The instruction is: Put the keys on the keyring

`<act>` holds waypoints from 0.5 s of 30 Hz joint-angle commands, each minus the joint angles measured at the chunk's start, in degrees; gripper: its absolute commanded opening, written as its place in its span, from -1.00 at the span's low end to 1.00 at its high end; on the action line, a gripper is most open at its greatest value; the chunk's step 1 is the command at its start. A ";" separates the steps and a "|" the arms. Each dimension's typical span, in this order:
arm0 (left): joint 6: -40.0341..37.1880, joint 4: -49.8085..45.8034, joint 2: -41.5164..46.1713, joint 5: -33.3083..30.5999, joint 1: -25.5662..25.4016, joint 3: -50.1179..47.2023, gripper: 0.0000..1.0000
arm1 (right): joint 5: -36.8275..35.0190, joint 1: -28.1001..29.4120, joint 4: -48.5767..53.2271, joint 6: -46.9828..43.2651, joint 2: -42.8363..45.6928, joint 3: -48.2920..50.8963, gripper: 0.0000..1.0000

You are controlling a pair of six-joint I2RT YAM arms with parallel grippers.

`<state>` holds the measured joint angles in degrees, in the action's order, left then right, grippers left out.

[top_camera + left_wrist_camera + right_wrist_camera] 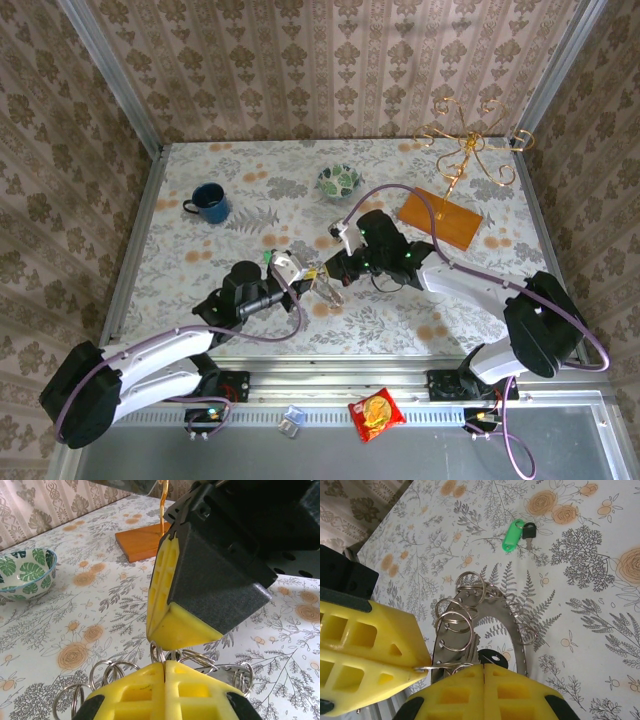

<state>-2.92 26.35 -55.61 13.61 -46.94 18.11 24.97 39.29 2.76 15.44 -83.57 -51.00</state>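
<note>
The keyring (pixel 520 630) is an oval metal band carrying several split rings, held up over the table's middle (pixel 328 288). My left gripper (pixel 165 664) is shut on one of its split rings (pixel 427 667), with more rings (pixel 107 672) fanning out past the fingers. My right gripper (pixel 484 666) meets it from the other side and is shut at the split rings, with a black-headed key (pixel 490 658) hanging just beyond its fingers. In the top view the left gripper (pixel 312 272) and right gripper (pixel 335 268) nearly touch. Another of the keys, with a green tag (pixel 511 534), lies on the table (pixel 268 257).
A blue mug (pixel 208 203) stands at the back left and a leaf-patterned bowl (pixel 340 181) at the back centre. An orange base with a gold wire stand (pixel 440 220) sits back right. A red snack packet (pixel 376 413) lies on the front rail.
</note>
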 commanded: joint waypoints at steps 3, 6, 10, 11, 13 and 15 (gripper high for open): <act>-1.53 4.74 -0.64 -0.37 -0.70 -0.55 -1.00 | 4.03 -0.91 -1.31 1.39 -0.67 -0.52 -0.59; -1.44 5.51 -0.90 -0.41 -0.77 -0.96 -1.00 | 5.23 -2.44 -2.44 -0.13 1.61 1.04 -0.42; -1.39 8.28 -1.20 -0.09 -0.74 -2.27 -1.00 | 4.48 -5.12 -7.42 -8.84 7.14 5.11 -0.34; -1.45 9.76 -1.33 0.22 -0.79 -2.73 -1.00 | 4.55 -5.43 -8.78 -12.37 8.17 6.07 -0.32; -1.90 13.51 -1.58 2.47 -0.66 -4.04 -1.00 | 6.03 -5.54 -9.96 -21.30 9.58 6.79 -0.26; -2.52 17.00 -1.69 4.45 -0.65 -5.29 -1.00 | 9.14 -5.54 -9.55 -27.37 9.82 6.21 -0.26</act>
<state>-3.70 35.68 -56.97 14.79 -47.22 14.39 29.61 33.61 -3.18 1.08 -75.02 -44.51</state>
